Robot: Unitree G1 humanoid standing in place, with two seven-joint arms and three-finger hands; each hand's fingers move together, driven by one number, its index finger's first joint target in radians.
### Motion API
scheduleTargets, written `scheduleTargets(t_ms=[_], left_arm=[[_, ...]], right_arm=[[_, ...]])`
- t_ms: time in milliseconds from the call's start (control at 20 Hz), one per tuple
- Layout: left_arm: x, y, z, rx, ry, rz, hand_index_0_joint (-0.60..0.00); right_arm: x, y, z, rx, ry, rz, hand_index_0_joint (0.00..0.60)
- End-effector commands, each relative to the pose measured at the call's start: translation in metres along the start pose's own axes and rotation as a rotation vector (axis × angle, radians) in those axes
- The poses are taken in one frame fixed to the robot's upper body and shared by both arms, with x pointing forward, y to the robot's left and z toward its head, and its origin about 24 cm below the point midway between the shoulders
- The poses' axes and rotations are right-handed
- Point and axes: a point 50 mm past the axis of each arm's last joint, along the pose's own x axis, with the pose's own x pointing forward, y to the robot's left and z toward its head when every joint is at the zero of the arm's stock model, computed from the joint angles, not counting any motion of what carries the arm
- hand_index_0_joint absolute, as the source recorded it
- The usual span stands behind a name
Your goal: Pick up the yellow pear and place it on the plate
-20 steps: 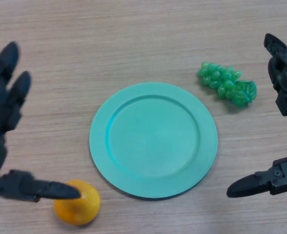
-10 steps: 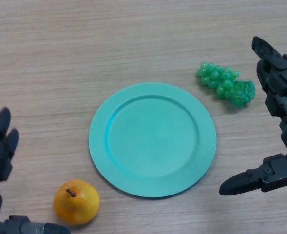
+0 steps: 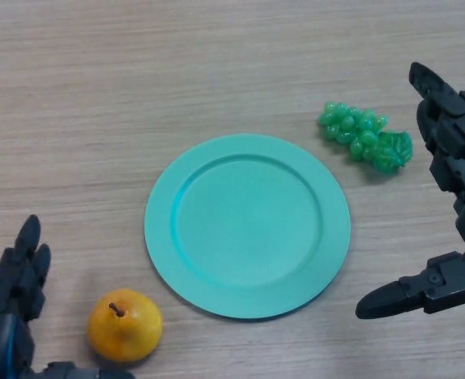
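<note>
The yellow pear (image 3: 125, 325) stands upright on the wooden table near the front left, its brown stem up, just off the rim of the teal plate (image 3: 248, 225). The plate lies in the middle and has nothing on it. My left hand (image 3: 13, 292) is at the bottom left corner, open, a short way left of the pear and not touching it. Its thumb shows at the lower edge below the pear. My right hand (image 3: 453, 158) is at the right edge, open, with its thumb pointing left toward the plate and nothing in it.
A bunch of green grapes (image 3: 366, 145) lies right of the plate, close to the fingers of my right hand. The wooden table top stretches bare behind the plate.
My left hand has pulled back down to the bottom left corner, and its thumb no longer covers the pear. My right hand has shifted slightly left. The pear has not moved.
</note>
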Motion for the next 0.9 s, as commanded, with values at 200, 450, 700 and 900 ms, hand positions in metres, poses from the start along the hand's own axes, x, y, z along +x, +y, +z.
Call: scheduleTargets(t_ms=[200, 450, 700, 900], left_arm=[[0.009, -0.006, 0.016, 0.075, -0.188, -0.021, 0.0], [0.008, -0.024, 0.009, 0.032, -0.113, -0.124, 0.0], [0.003, -0.035, 0.0, 0.002, -0.043, -0.196, -0.1], [0.0, -0.038, -0.006, -0.007, 0.045, -0.24, -0.6]], right_arm=[[-0.005, -0.01, 0.031, -0.098, -0.213, -0.069, 0.0], [-0.007, -0.012, 0.03, -0.098, -0.21, -0.08, 0.0], [-0.005, -0.013, 0.032, -0.107, -0.214, -0.077, 0.0], [-0.005, -0.013, 0.031, -0.105, -0.201, -0.072, 0.0]])
